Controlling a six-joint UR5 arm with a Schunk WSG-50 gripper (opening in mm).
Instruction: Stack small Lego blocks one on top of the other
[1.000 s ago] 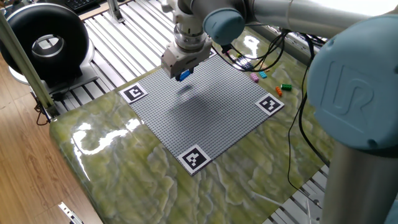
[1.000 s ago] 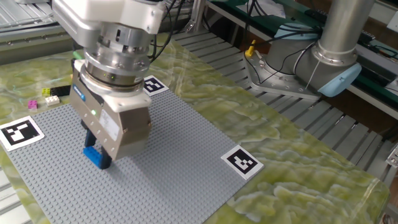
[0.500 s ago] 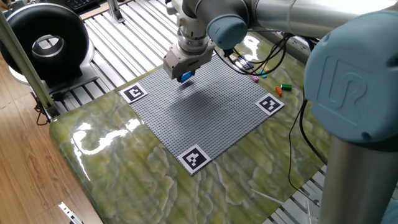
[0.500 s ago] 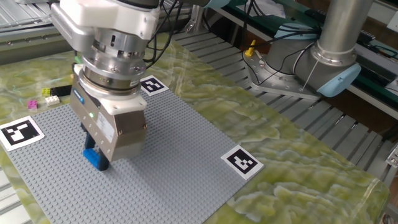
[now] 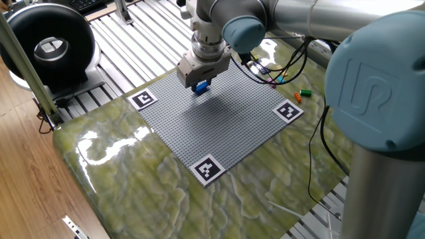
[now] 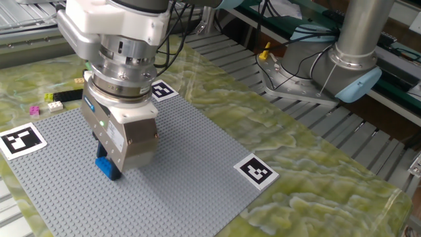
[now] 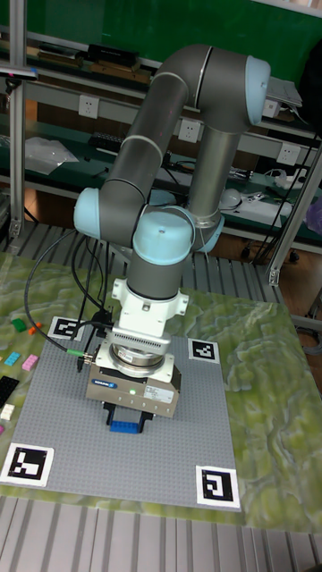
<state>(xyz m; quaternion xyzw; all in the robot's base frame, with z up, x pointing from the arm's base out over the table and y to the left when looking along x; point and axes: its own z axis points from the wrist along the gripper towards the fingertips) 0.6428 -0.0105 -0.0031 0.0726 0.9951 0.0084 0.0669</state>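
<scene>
Green marbled worktop (image 5: 133,192) carries one large grey baseplate (image 5: 226,126) with four black-and-white marker tags at its corners, the nearest at lower centre (image 5: 208,168). One gripper (image 6: 109,166) is closed on one blue Lego block (image 6: 107,168), which sits at the baseplate surface left of centre in the other fixed view; whether it touches the studs I cannot tell. Compared with a second ago, the gripper has come lower and shifted slightly toward the upper edge of the baseplate. Loose small blocks lie off the baseplate: an orange (image 5: 297,97) and a green one (image 5: 305,91) at upper right, near black cables (image 5: 292,60).
</scene>
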